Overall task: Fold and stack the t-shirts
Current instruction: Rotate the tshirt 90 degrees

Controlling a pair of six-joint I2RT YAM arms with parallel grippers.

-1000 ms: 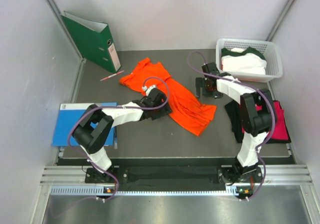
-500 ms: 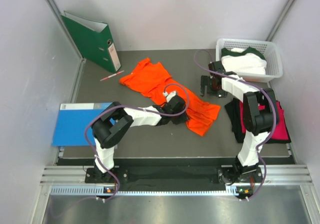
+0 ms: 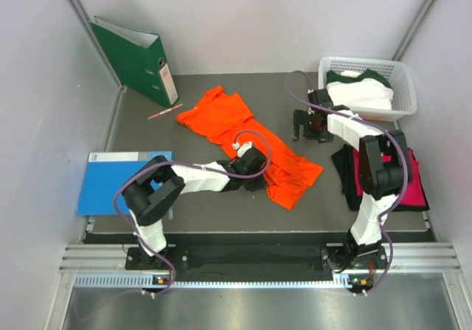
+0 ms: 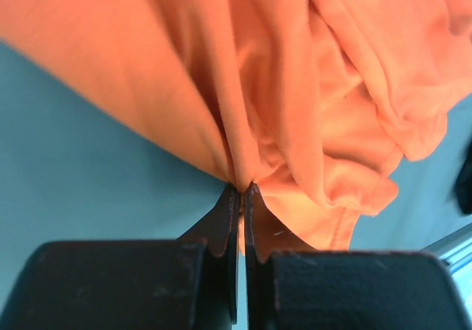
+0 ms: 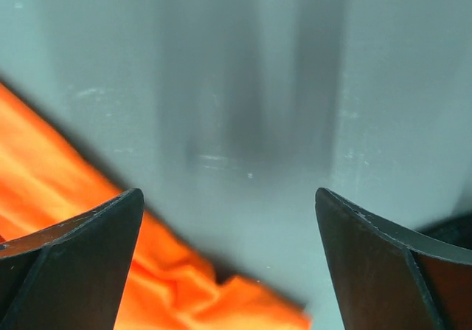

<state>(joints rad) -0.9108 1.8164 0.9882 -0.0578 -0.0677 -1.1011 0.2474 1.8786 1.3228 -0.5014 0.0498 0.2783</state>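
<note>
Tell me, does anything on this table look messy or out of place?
Yes. The orange t-shirt lies crumpled and slantwise across the table, bunched into folds at its near end, where the left arm's jaws are shut on it. A thin pink pen lies loose near the green binder, and seems unrelated to the shirts.

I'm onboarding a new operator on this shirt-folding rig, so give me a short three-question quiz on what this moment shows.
1. True or false: the left end effector is shut on the orange t-shirt.
2. Where does the white t-shirt with green trim lie? A) in the white basket B) on the blue folder C) under the green binder
3. Fill in: the right end effector is ___ and holds nothing.
Key: 1 true; 2 A; 3 open.
</note>
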